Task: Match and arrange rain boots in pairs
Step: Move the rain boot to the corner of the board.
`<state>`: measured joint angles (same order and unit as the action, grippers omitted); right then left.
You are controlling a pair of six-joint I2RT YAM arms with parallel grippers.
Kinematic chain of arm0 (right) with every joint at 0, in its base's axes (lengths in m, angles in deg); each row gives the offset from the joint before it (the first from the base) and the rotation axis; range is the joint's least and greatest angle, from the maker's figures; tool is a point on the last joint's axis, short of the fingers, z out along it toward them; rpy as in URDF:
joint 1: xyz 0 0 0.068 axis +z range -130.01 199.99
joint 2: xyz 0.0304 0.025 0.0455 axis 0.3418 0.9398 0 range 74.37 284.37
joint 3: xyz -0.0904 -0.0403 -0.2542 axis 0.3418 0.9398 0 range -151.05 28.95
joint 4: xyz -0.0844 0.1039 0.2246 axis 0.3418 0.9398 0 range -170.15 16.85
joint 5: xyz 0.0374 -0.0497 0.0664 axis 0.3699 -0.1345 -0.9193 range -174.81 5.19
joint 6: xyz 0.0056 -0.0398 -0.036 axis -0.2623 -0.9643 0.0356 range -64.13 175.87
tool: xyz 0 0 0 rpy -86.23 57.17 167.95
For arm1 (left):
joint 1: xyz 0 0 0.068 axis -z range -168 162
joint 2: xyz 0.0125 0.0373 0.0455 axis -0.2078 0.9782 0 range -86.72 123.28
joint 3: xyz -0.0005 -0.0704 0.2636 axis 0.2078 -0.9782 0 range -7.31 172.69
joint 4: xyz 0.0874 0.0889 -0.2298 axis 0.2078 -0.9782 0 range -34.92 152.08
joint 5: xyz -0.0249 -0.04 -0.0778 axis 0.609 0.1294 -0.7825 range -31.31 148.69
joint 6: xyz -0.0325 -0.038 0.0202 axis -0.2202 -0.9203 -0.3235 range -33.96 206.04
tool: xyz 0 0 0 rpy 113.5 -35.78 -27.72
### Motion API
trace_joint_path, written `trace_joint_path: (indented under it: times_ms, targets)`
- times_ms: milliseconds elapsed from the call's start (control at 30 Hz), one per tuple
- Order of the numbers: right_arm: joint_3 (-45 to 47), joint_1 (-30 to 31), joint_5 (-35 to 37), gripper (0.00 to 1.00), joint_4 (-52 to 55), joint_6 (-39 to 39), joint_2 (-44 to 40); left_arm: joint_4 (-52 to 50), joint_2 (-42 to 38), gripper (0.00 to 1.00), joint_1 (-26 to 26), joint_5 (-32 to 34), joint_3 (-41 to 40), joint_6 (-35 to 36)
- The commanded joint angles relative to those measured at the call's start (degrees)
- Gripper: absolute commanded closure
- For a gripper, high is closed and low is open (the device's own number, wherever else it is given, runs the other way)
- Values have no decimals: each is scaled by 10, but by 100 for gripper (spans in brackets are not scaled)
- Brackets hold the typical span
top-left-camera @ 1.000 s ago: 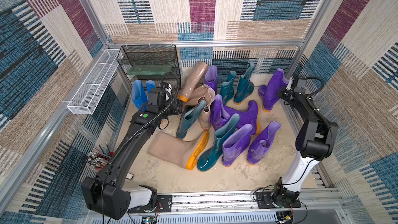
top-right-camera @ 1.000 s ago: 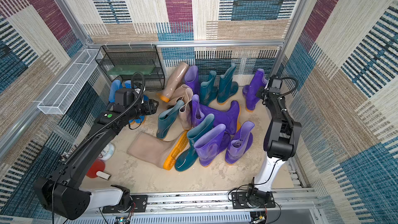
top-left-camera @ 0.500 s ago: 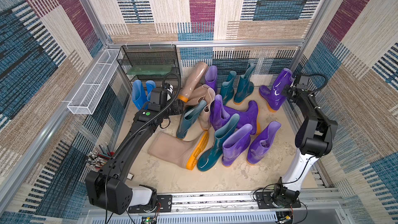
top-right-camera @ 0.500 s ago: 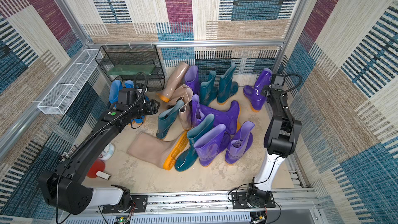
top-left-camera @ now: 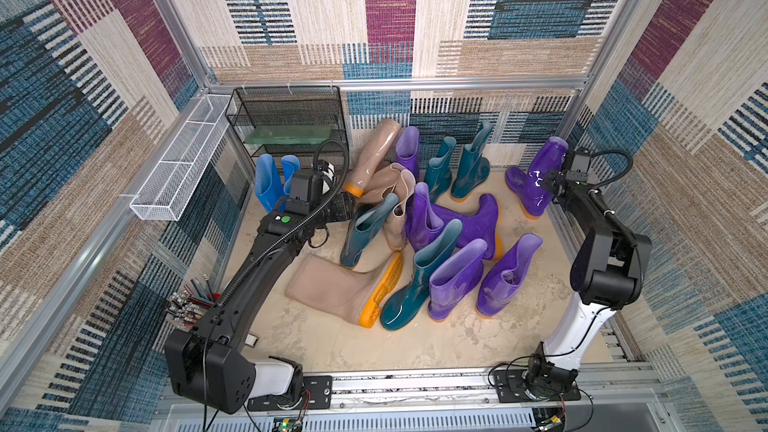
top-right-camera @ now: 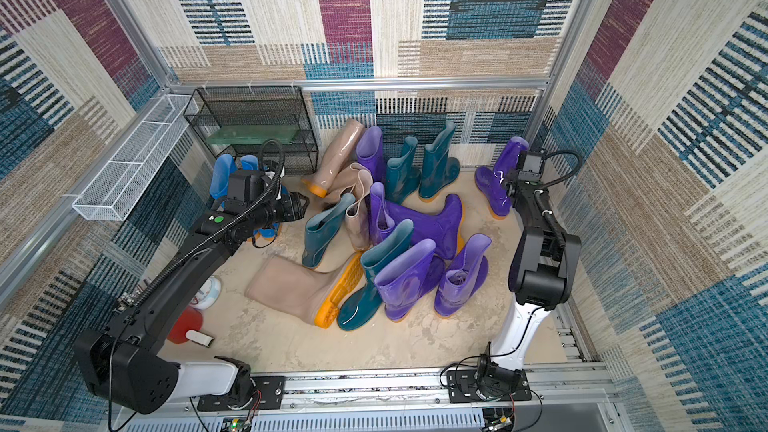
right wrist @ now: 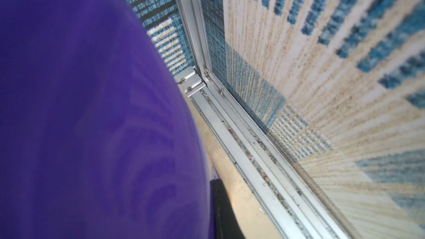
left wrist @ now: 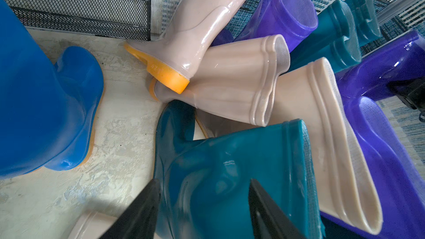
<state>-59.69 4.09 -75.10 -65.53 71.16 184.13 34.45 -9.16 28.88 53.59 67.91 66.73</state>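
Observation:
Rain boots in purple, teal, beige and blue crowd the sandy floor in both top views. A tall purple boot [top-left-camera: 536, 184] [top-right-camera: 496, 189] stands upright by the right wall. My right gripper [top-left-camera: 550, 182] is at its shaft. In the right wrist view one finger [right wrist: 220, 205] lies against the purple shaft [right wrist: 92, 111], and the other finger is hidden. My left gripper [top-left-camera: 345, 205] [left wrist: 204, 185] is open, its fingers spread over a leaning teal boot [top-left-camera: 365, 226] [left wrist: 230, 168]. Two blue boots [top-left-camera: 270, 180] stand behind the left arm.
A black mesh shelf [top-left-camera: 291, 122] fills the back left corner, with a white wire basket [top-left-camera: 178, 168] on the left wall. A beige boot [top-left-camera: 336, 288] lies on its side in front. Two teal boots [top-left-camera: 469, 168] stand at the back wall. An aluminium rail [right wrist: 241, 123] runs beside the purple boot.
The right arm has carried the tall purple boot a little towards the right wall, where it now stands upright. The left gripper has stayed in place, over the leaning teal boot.

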Motion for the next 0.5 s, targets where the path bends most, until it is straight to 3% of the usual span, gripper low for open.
trace_joint_path:
  times_ms: [0,100,467]
  targets:
    - [14,8,-3,47,24,30,-14,14,-2,34,0,-11,4,-3]
    - [27,6,-13,22,27,44,-38,13,-6,31,-1,-16,5,-3]
    - [126,20,-9,8,44,75,-175,17,-27,26,0,-37,3,-11]
